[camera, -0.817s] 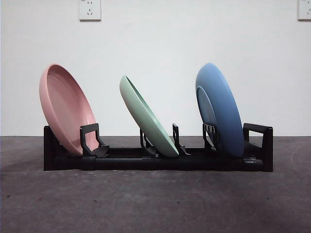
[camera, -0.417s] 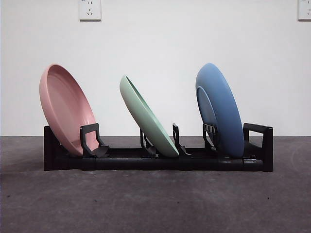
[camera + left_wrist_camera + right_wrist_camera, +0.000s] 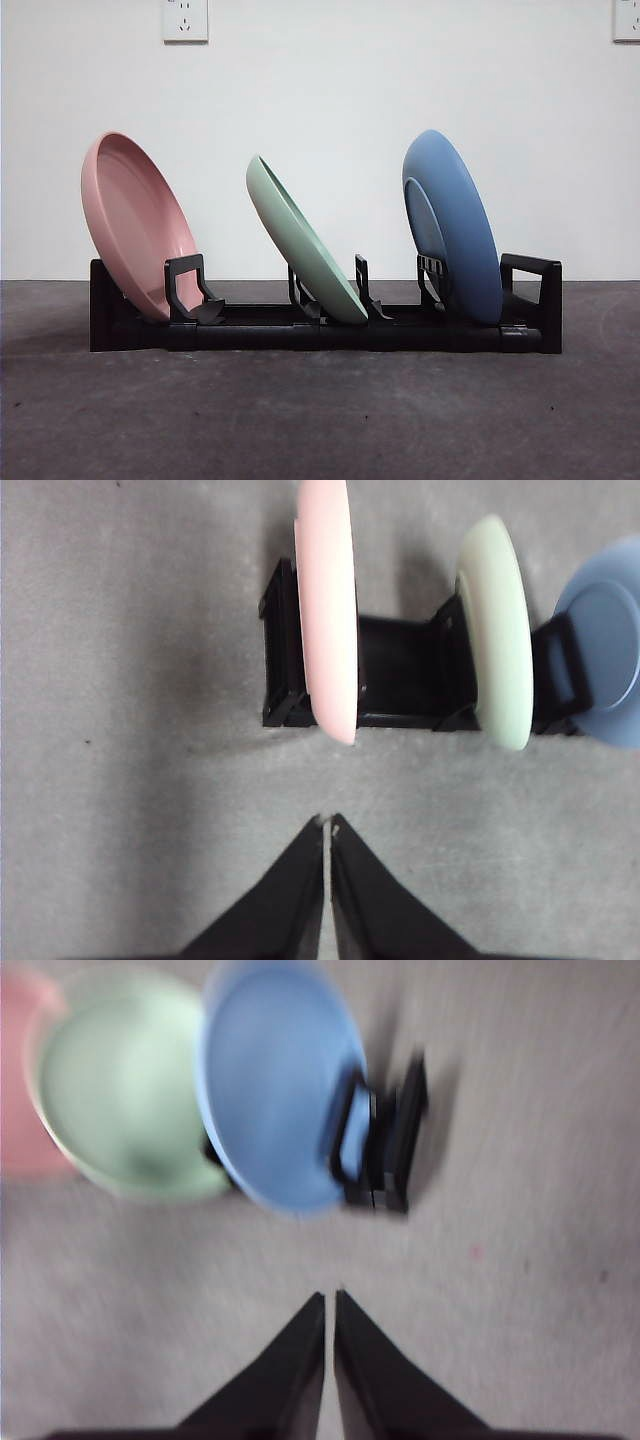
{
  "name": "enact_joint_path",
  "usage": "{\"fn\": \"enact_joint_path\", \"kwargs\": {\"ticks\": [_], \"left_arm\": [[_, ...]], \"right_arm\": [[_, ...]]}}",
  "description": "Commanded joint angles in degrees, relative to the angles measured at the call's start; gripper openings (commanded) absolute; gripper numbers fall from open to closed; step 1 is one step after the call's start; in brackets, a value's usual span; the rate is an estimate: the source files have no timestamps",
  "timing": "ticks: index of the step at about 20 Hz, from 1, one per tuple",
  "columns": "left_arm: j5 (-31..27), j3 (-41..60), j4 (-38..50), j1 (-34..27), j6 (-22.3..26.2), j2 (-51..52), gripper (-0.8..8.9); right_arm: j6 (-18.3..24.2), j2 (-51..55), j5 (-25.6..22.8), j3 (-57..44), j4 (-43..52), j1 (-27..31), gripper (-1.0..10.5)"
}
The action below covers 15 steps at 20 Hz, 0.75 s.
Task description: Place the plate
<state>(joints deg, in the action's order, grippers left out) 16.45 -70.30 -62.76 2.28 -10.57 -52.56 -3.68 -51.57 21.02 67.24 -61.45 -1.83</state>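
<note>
— Nothing has shifted in the front view over the last second: all three plates lean exactly where they did. What are the fingers doing?

— The left gripper (image 3: 327, 823) has its two black, wedge-shaped jaws pressed together with only a hairline between the tips, gripping nothing, hanging above bare table (image 3: 130, 730) a little way off the rack's pink end. The right gripper (image 3: 328, 1297) is pinched to the same thin slit, also empty-handed, over the table near the rack's blue end. Its picture is smeared — probably motion blur — so fine detail there is unreliable.

— And outward from there?

— A black plastic rack (image 3: 325, 330) of blocky uprights and a low rail sits on a dull grey, slightly mottled tabletop. Three smooth, matte round plates stand on edge in it, each in its own slot. The pink plate (image 3: 135, 225) is at one end, hollow face towards the middle, tilted back against the end post. The pale green plate (image 3: 300, 240) holds the middle slot and leans the most steeply. The blue plate (image 3: 452, 225) stands nearest upright at the other end, its foot ring showing.

— Do they touch?

— No, they stand well apart. Behind them is a plain white wall (image 3: 330, 90) with a socket (image 3: 185, 18) high up.
</note>
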Motion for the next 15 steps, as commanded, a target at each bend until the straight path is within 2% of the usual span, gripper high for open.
{"fn": "enact_joint_path", "kwargs": {"ticks": [1, 2, 3, 6, 10, 15], "left_arm": [[0.2, -1.7, 1.2, 0.0, 2.4, -1.1, 1.45], [0.2, -1.7, 1.1, 0.0, 2.4, -1.2, 2.49], [0.2, -1.7, 0.9, 0.0, 2.4, -1.3, 2.91], [0.2, -1.7, 1.0, 0.0, 2.4, -1.3, 2.9], [0.2, -1.7, 1.0, 0.0, 2.4, -1.3, 2.9], [0.2, -1.7, 1.0, 0.0, 2.4, -1.3, 2.89]], "right_arm": [[3.0, -3.1, 0.1, 1.0, 0.1, -0.9, 1.4], [2.9, -3.9, 0.1, 1.0, 0.1, -1.6, 2.7], [2.8, -4.6, 0.0, 1.0, 0.2, -2.3, 3.8], [2.5, -5.4, 0.0, 1.0, 0.4, -4.3, 3.8], [-1.7, -8.6, 0.0, 1.3, 4.5, -7.5, 3.8], [-2.3, -19.1, 1.9, 5.4, 6.2, -8.7, 3.7]]}}
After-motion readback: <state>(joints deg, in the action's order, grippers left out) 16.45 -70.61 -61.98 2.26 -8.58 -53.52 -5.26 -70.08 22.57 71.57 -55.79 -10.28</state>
